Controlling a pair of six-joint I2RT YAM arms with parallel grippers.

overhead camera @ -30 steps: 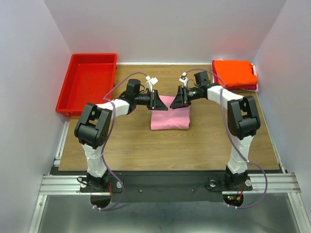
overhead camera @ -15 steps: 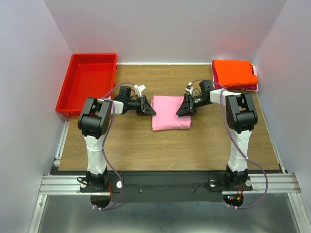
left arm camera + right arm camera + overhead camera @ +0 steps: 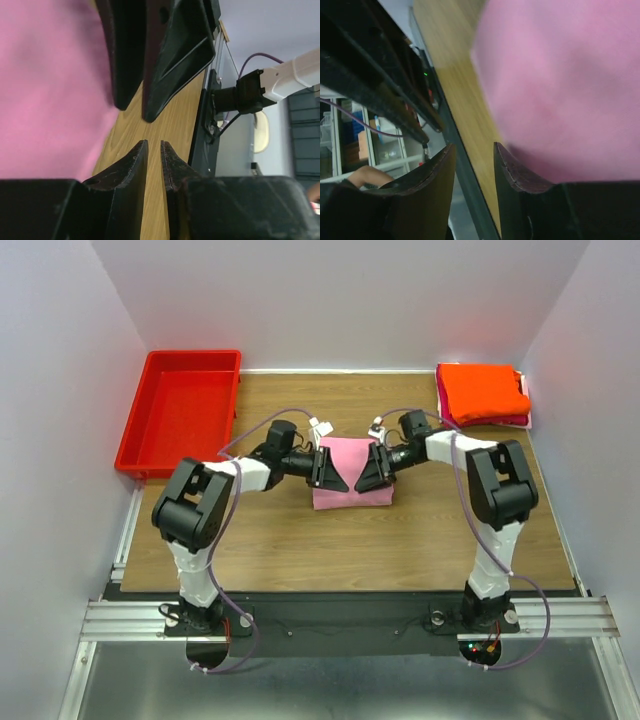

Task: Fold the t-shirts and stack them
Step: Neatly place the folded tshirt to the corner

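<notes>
Wooden table (image 3: 300, 540): light pink t-shirt (image 3: 352, 483) lies folded mid-table, left gripper (image 3: 334, 474) nearly closed and empty, right gripper (image 3: 364, 476) slightly apart over its edges, orange t-shirt (image 3: 482, 390) already stacked on darker pink-red t-shirt (image 3: 520, 421) far right, so the pink one likely remains to stack.

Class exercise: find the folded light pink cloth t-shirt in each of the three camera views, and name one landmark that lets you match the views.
Top external: the folded light pink cloth t-shirt lies mid-table, between both grippers.
Left wrist: it fills the upper left, blurred.
Right wrist: it fills the upper right, blurred.
Shared landmark: the brown wooden tabletop, a strip beside the shirt in the left wrist view and the right wrist view.
</notes>
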